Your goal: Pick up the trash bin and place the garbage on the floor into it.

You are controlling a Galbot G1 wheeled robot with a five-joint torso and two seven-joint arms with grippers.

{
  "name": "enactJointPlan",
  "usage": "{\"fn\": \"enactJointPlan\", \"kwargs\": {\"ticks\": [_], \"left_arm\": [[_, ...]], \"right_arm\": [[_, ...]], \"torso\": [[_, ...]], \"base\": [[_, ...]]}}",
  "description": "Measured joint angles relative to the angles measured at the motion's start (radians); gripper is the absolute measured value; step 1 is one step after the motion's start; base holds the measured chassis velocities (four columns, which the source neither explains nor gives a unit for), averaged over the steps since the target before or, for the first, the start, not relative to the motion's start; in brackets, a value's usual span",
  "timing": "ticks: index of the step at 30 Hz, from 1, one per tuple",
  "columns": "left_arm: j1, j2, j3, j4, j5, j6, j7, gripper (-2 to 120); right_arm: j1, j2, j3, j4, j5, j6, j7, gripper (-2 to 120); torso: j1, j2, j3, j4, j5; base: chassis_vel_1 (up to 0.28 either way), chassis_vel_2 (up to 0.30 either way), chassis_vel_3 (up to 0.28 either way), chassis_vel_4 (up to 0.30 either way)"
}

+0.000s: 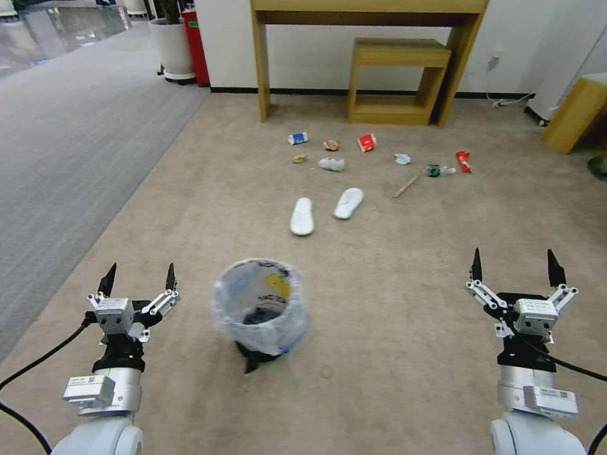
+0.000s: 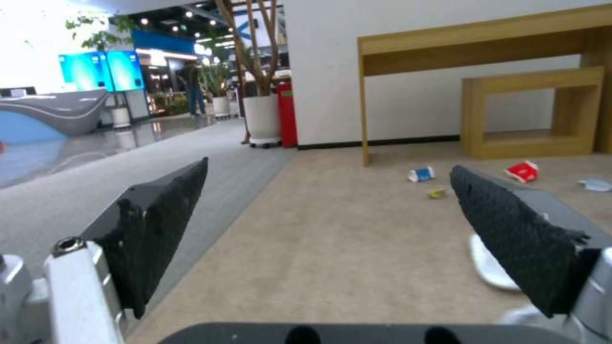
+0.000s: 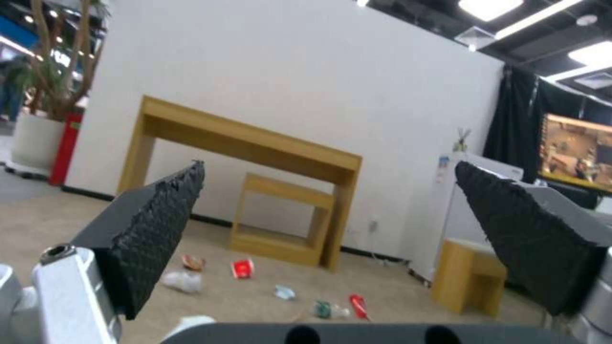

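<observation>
With the bin (image 1: 260, 308) standing untouched on the near carpet (image 1: 392, 316) between the wide-open left tool (image 1: 139, 278) and right tool (image 1: 515, 266), pickup has yet to begin, calling for a rim grasp before reaching the far litter (image 1: 344, 203).

trash bin (image 1: 260, 311): small, dark, round, upright, clear printed bag liner, open, on beige floor (image 1: 392, 303) | garbage (image 1: 379, 164): two white slippers (image 1: 325, 210) just beyond bin; carton, red box, bottle, stick, wrappers scattered farther off
</observation>
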Motion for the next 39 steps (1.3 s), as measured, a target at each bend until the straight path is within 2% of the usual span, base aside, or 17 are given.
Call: {"fn": "enactJointPlan", "kwargs": {"ticks": [4,8,22,39], "left_arm": [[0.005,-0.003,0.0,-0.004,0.004,-0.001,-0.001,100],[0.009,-0.006,0.001,-0.008,0.007,-0.003,0.0,100],[0.02,-0.004,-0.003,-0.025,0.013,-0.004,0.002,100],[0.013,-0.005,0.005,-0.028,0.028,0.003,0.005,100]], "right_arm": [[0.001,-0.003,0.0,-0.002,0.003,0.015,-0.008,100],[-0.002,-0.005,0.003,-0.002,0.002,0.015,-0.008,100],[0.005,-0.012,-0.006,-0.008,0.012,0.014,-0.006,100],[0.017,-0.029,-0.005,-0.014,0.037,0.016,0.0,100]], "torso": [[0.0,0.0,0.0,0.0002,-0.0003],[0.0,0.0,0.0,0.0,0.0006],[0.0,0.0,0.0,0.0,-0.0001],[0.0,0.0,0.0,0.0001,0.0]], "base": [[0.18,0.185,-0.156,-0.192],[-0.01,0.017,-0.014,0.015],[-0.034,-0.005,0.026,0.005],[-0.18,0.178,0.175,-0.173]]}}
